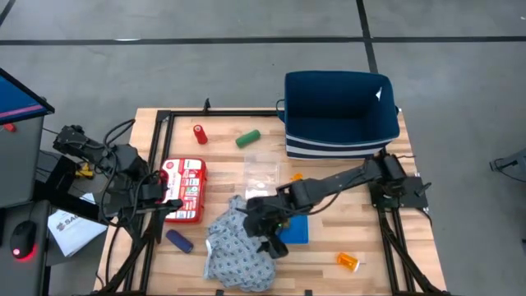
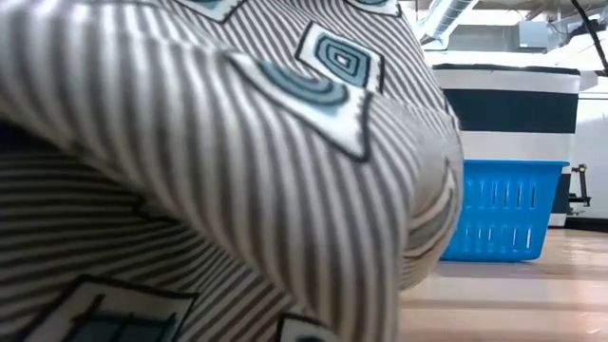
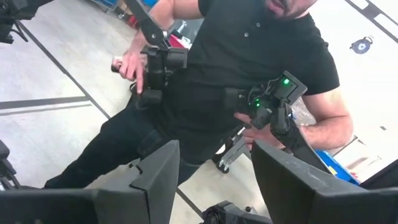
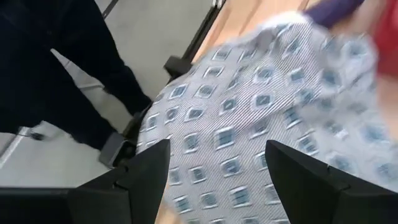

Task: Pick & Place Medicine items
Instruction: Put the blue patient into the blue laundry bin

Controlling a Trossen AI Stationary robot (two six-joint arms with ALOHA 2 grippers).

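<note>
R gripper hovers over patterned cloth near table's front edge, jaws spread, empty. Orange pill bottle lies well apart toward front-right corner. L jaws spread.

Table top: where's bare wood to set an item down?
Free: the strip between the green tube and the first-aid case, and the wood around the orange pill bottle. Crowded: mid-table, where the right gripper hangs over the patterned cloth.

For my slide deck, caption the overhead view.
Right tool open over the cloth; pill bottle, red tube, green tube and blue tube lie loose.
</note>
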